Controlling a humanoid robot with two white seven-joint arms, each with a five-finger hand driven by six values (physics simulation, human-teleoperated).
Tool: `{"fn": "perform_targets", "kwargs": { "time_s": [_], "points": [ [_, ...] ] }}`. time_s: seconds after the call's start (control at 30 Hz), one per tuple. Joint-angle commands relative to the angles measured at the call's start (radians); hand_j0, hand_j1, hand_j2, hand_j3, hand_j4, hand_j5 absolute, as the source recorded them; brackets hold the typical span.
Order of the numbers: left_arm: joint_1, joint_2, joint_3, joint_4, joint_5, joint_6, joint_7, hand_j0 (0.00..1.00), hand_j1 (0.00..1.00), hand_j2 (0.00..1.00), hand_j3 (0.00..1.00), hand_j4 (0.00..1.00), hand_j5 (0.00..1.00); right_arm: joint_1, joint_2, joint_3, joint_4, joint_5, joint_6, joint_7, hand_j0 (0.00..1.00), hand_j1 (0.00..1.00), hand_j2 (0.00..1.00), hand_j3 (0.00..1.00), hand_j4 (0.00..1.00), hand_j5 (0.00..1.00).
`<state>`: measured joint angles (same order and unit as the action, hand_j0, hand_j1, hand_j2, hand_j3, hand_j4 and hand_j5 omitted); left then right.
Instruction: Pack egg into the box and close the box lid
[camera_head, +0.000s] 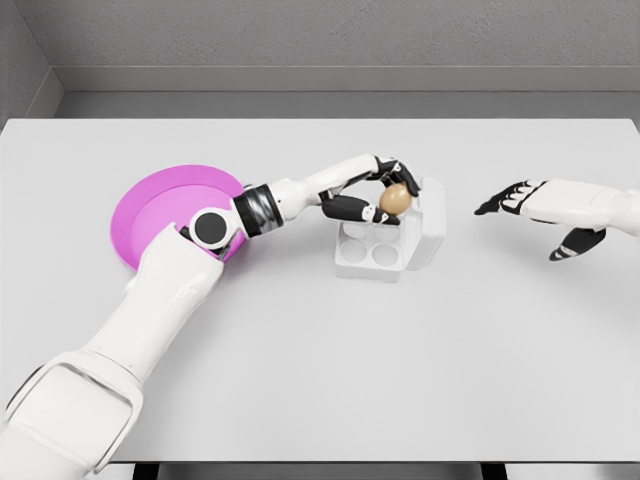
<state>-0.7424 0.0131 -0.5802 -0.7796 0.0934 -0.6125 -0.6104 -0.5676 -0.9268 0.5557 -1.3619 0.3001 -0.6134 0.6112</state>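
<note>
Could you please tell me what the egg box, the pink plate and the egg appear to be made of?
The white four-cup egg box looks like matte moulded plastic or pulp: uniform white, soft shading, no gloss. The round pink plate seems smooth plastic, flat even colour with a raised rim. The tan egg, held in the left hand, shows a smooth, faintly shiny shell; being rendered, the materials stay uncertain.

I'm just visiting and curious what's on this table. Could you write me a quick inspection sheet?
Surface: plain white table.
Job's things: tan egg held over the small white moulded egg box, whose lid stands open.
Clutter: round pink plate, left of the box.
Hands: left hand grasps the egg; right hand hovers to the right, fingers relaxed, empty.
Cables: nothing seen.
Surroundings: grey wall behind.
</note>
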Motion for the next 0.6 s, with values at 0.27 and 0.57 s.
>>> {"fn": "perform_targets", "kwargs": {
  "time_s": [0.27,0.57],
  "points": [
    [0.000,-0.001,0.000,0.002,-0.004,0.002,0.000,0.54,0.54,0.54,0.54,0.54,0.54,0.002,-0.003,-0.002,0.001,-0.006,0.003,0.000,1.00,1.00,1.00,1.00,1.00,1.00],
    [0.002,-0.001,0.002,0.000,-0.012,0.002,0.000,0.66,0.66,0.66,0.66,0.66,0.66,0.002,-0.001,-0.002,0.001,-0.006,0.003,0.000,1.00,1.00,1.00,1.00,1.00,1.00]
  ]
}}
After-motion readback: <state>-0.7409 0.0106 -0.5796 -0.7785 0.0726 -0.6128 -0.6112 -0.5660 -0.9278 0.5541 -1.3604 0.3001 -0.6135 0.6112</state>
